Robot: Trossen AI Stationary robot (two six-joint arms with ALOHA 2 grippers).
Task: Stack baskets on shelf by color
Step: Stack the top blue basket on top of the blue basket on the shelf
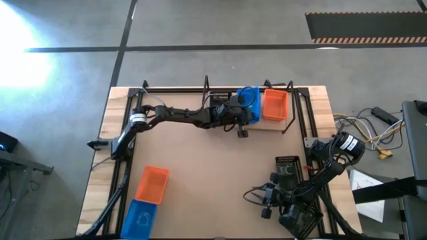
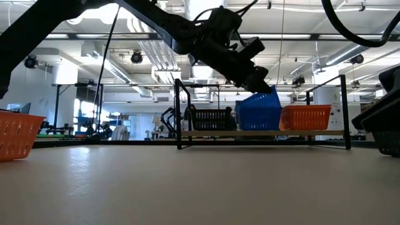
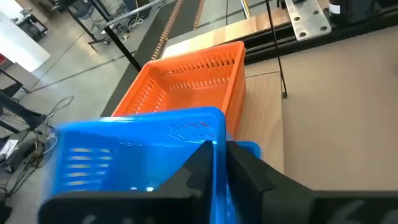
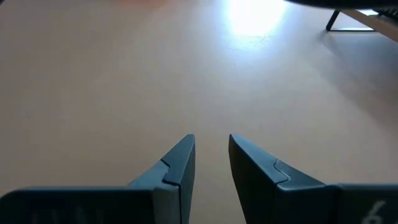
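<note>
Left wrist view: left hand pinches unlabelled blue basket.

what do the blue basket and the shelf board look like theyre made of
Blue basket: likely moulded plastic, smooth and slightly glossy, with rows of slots in its walls; the left claw pinches its rim. Shelf: its board looks like light wood with a matte finish, set in a thin black frame, probably metal wire. Orange basket beside it looks like the same plastic.
</note>
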